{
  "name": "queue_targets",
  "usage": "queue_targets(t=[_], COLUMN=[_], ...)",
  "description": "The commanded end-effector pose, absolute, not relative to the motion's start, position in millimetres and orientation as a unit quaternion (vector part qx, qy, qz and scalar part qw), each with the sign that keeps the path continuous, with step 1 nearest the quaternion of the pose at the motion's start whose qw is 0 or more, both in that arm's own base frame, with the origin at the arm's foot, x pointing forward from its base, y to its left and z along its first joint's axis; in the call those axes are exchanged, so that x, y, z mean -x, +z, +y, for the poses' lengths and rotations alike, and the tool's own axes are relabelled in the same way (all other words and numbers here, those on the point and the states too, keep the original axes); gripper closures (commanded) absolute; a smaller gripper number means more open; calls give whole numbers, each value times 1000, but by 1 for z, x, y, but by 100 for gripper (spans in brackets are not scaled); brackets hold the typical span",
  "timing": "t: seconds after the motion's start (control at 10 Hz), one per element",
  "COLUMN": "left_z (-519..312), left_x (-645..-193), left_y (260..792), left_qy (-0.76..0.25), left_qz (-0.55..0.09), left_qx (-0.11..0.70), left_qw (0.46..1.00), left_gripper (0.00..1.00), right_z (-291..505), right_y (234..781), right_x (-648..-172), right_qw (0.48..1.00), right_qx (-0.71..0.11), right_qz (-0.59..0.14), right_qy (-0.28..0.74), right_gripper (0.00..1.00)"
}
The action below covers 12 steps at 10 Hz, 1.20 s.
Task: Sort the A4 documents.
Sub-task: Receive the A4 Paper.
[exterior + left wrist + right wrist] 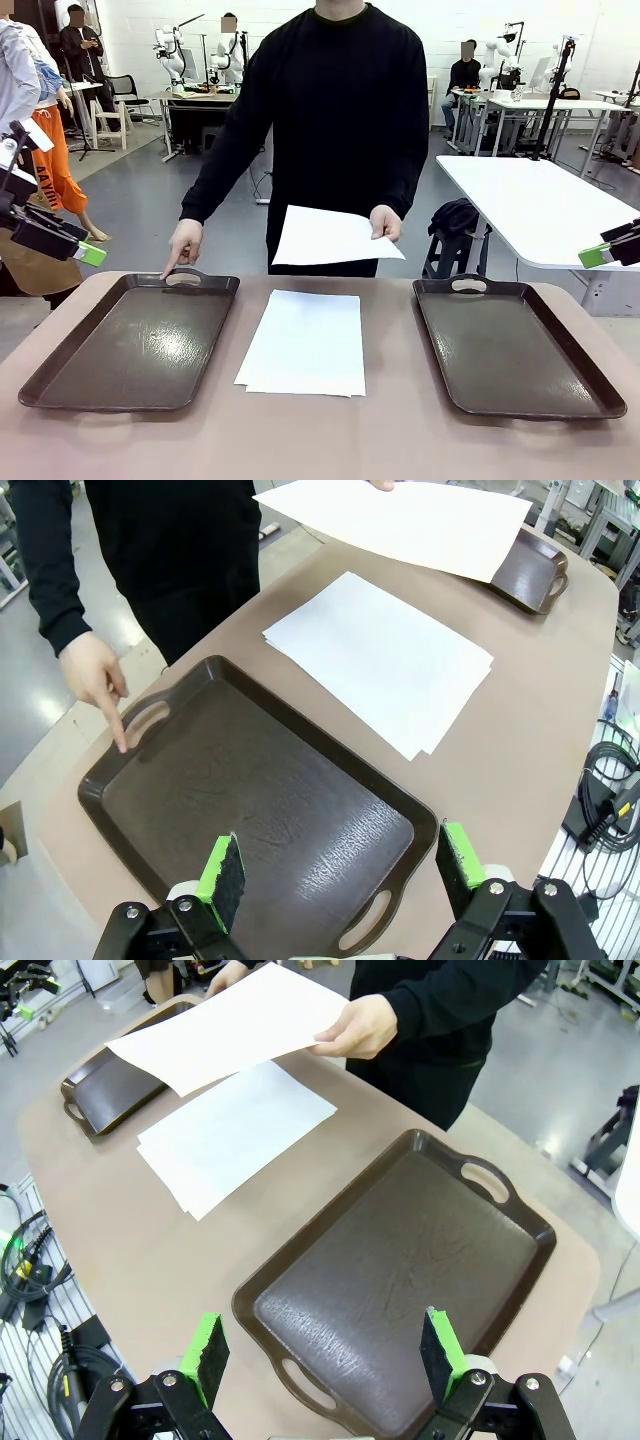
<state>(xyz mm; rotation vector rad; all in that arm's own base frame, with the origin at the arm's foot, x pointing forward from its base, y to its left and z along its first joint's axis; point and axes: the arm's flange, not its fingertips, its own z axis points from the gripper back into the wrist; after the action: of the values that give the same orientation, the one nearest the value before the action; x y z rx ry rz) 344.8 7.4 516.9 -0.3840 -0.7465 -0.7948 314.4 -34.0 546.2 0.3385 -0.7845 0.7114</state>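
A small stack of white A4 documents lies on the table between two dark brown trays. The person holds one more white sheet in one hand above the stack, and with the other hand points a finger at the far handle of the left tray. The right tray has nothing in it. My left gripper hovers open above the left tray. My right gripper hangs open above the right tray.
The brown table carries only the trays and paper. A white table stands behind at the right, with a dark bag on a stool. Cables lie coiled along the table's near side.
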Motion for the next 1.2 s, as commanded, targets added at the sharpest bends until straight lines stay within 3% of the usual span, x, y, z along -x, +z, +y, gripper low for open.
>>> queue_targets(t=[0.0, 0.5, 1.1], left_z=[-16, -95, -147], left_x=[-371, -459, -551], left_y=[507, 480, 456], left_qy=[-330, -225, -106], left_qz=[-338, -263, -160], left_qx=[226, 330, 496], left_qw=[852, 878, 847], left_gripper=[0, 0, 0], right_z=[-34, -34, -34], right_y=[546, 546, 546], right_x=[-315, -315, -315], right_qw=[849, 849, 849], right_qx=[-161, -161, -161], right_qz=[-372, -372, -372], right_qy=[338, 338, 338], right_gripper=[0, 0, 0])
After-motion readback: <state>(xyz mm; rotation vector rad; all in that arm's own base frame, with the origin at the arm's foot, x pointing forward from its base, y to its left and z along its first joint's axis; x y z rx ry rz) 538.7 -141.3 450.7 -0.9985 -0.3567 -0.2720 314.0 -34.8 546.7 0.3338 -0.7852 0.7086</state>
